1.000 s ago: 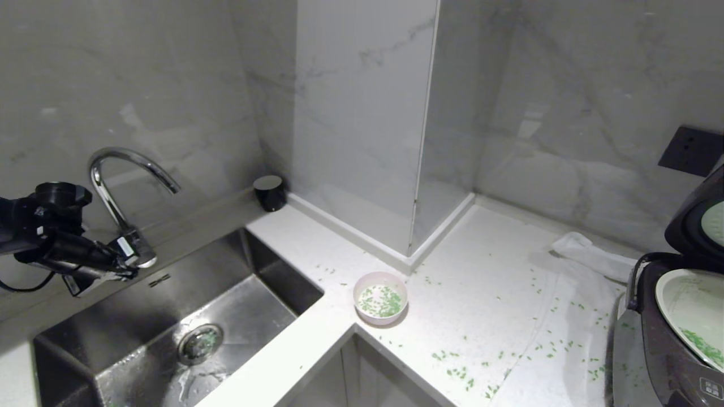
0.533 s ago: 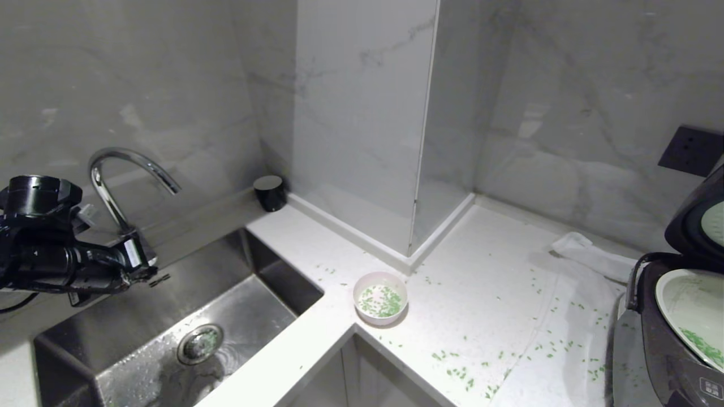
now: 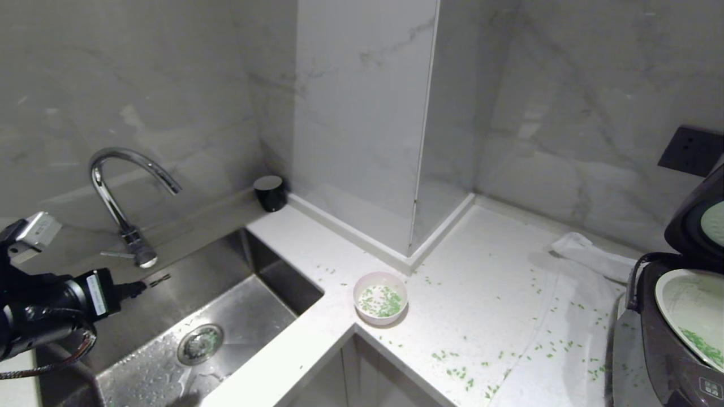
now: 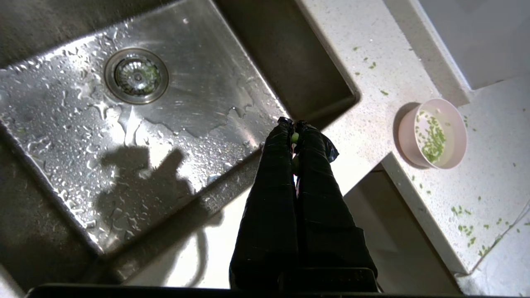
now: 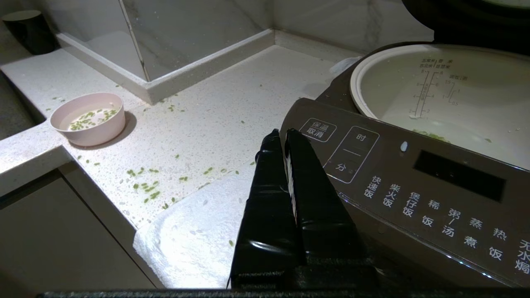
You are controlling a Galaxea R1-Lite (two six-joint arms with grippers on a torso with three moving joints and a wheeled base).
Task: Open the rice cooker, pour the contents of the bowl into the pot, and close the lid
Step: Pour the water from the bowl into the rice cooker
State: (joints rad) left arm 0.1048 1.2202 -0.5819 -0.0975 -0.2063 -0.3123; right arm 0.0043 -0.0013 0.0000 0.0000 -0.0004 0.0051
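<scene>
The small pink bowl (image 3: 380, 298) (image 4: 432, 133) (image 5: 87, 118) stands on the white counter by the sink corner, with some green bits (image 3: 384, 303) left in it. At the far right the dark rice cooker (image 3: 673, 362) (image 5: 414, 182) has its lid (image 3: 693, 220) raised. Its pale pot (image 3: 687, 308) (image 5: 455, 95) holds green bits at the bottom. My left gripper (image 3: 136, 289) (image 4: 293, 124) is shut above the sink, far left of the bowl, with a green bit stuck between its fingertips. My right gripper (image 5: 281, 134) is shut and empty beside the cooker's front panel.
The wet steel sink (image 3: 249, 305) with its drain (image 3: 199, 343) and chrome faucet (image 3: 121, 192) fills the left. Green bits lie scattered over the counter (image 3: 486, 305). A white cloth (image 3: 594, 257) lies by the cooker. A black cup (image 3: 269, 192) stands in the back corner.
My left arm has risen from beside the faucet base and drawn back toward the picture's left edge, still shut. Bowl, cooker and right arm have not moved.
</scene>
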